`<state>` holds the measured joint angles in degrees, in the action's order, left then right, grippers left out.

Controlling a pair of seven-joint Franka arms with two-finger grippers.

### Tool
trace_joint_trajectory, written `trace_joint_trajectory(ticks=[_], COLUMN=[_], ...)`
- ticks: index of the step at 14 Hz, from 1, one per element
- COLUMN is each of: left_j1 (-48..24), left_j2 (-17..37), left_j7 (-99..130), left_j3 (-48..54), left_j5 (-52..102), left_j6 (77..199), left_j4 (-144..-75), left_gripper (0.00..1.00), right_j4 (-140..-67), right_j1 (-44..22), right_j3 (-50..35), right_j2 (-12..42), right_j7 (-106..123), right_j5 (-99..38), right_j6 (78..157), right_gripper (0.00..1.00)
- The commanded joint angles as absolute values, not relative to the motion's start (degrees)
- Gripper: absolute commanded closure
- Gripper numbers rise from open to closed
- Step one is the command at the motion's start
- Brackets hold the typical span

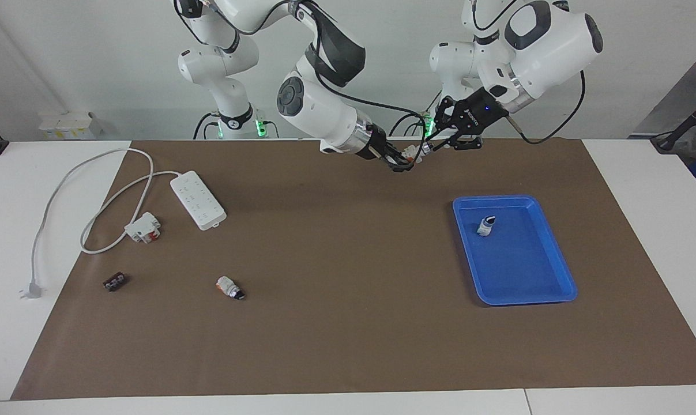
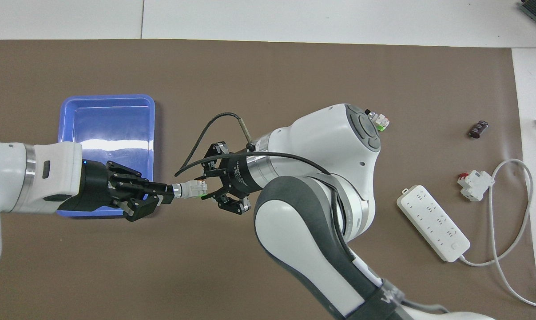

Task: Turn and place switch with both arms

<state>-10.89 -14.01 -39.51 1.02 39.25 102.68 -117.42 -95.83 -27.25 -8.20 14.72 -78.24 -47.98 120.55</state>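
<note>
Selector switch (image 2: 188,190), centre-left of the overhead frame, held aloft over the brown mat, pinched by right gripper alone: mistimed release or misaligned twist could drop it short of the blue tray (image 2: 70,109).

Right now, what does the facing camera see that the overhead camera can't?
Only facing: the standing switch in the blue tray; overhead, the left arm covers that spot. Clearer overhead: the held switch seen lengthwise, with the left end effector at one end and the right end effector at the other. Both: the tray, the power strip and the lying switch on the mat.
</note>
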Motion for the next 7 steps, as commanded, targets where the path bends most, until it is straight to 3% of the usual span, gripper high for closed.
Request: trace_joint_trajectory(ticks=[1, 7], left_j1=[-10.4, -11.0], left_j2=[-16.4, -16.3], left_j7=[-41.3, -41.4], left_j3=[0.8, 0.8], left_j5=[40.4, 40.4], left_j6=[102.4, 104.6], left_j4=[-120.1, -120.1], left_gripper=[0.73, 0.78], right_j4=[-95.9, -95.7], right_j1=[-26.4, -25.7], right_j3=[-8.3, -8.2], right_j2=[14.1, 14.2], right_j7=[-78.0, -77.7], right_j5=[-47.9, -47.9], right_j6=[120.2, 121.2], right_gripper=[1.0, 1.0])
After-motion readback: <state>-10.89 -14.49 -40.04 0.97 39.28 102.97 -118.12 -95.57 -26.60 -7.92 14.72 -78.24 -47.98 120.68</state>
